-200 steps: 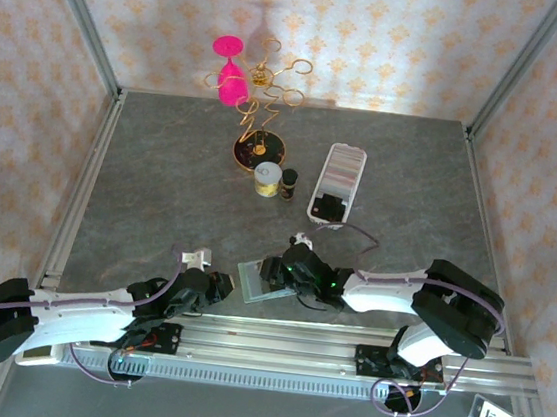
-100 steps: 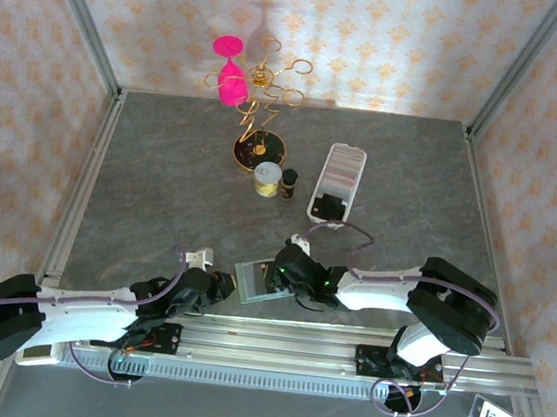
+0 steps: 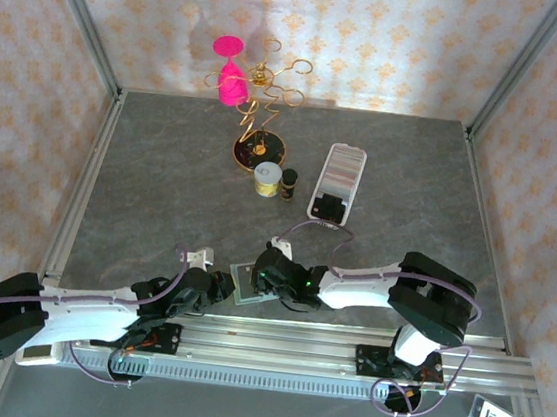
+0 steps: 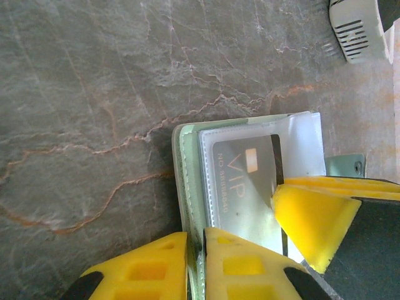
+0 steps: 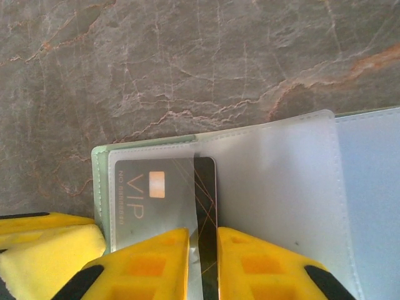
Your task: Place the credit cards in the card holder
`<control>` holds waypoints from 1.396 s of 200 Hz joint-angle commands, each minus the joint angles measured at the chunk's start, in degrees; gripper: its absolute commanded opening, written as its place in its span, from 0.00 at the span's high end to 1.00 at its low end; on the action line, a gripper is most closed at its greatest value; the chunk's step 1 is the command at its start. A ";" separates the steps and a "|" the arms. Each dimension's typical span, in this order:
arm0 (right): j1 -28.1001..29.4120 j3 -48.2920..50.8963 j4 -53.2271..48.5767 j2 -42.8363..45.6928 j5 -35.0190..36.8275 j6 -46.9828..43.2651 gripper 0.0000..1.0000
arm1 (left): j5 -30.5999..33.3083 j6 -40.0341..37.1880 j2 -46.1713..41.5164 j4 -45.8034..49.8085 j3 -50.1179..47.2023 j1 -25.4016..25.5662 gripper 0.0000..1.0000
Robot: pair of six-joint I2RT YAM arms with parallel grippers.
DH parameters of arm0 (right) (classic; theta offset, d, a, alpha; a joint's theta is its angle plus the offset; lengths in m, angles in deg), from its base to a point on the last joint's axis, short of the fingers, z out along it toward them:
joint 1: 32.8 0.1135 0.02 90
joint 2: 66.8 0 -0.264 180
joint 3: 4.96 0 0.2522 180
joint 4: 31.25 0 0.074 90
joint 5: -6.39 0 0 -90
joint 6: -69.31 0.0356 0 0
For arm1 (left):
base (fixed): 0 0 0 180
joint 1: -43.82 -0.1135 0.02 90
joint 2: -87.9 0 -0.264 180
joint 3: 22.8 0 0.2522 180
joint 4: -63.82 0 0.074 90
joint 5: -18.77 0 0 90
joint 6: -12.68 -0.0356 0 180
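Note:
The sage-green card holder [image 3: 246, 283] lies open near the table's front edge, with its clear pockets facing up. My left gripper [image 4: 195, 256] is shut on the holder's green edge [image 4: 187, 181]. A dark credit card marked VIP [image 5: 156, 194] sits mostly inside the end pocket, with a narrow strip of it sticking out. My right gripper [image 5: 205, 262] is down over that strip. Its jaws are drawn almost together, and I cannot tell whether they pinch the card. More credit cards [image 3: 344, 166] stand in a row in the clear tray [image 3: 331, 209].
At the back stands a gold spiral stand [image 3: 258, 146] with a pink glass [image 3: 231, 80]. A small gold jar [image 3: 268, 179] and a dark bottle [image 3: 288, 184] sit next to the tray. The metal rail [image 3: 273, 341] runs just in front of the holder.
My right gripper has slid left, and the card holder has shifted left with it. Its jaws have narrowed from well apart to almost together. The left gripper has kept its hold.

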State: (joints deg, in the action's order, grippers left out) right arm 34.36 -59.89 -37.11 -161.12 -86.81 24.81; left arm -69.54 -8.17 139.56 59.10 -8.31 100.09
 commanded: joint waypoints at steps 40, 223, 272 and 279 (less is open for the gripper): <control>1.05 0.80 -5.96 6.36 6.71 0.55 0.59 | 0.24 -0.24 -3.53 4.04 -0.47 0.06 0.87; 1.12 5.73 -5.34 7.18 4.03 3.94 0.53 | 0.06 -0.34 -2.75 3.90 0.19 0.06 0.84; 1.08 5.26 -0.20 6.63 0.24 3.66 0.58 | -0.07 -0.08 -2.88 3.80 -0.29 0.00 0.84; 1.11 5.26 0.32 6.62 -0.15 3.64 0.61 | -0.02 0.06 -2.92 3.64 -0.51 0.00 0.85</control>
State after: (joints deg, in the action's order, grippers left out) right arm 35.21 -53.99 -38.99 -153.64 -84.71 28.26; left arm -69.54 -8.17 136.76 61.94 -8.35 100.09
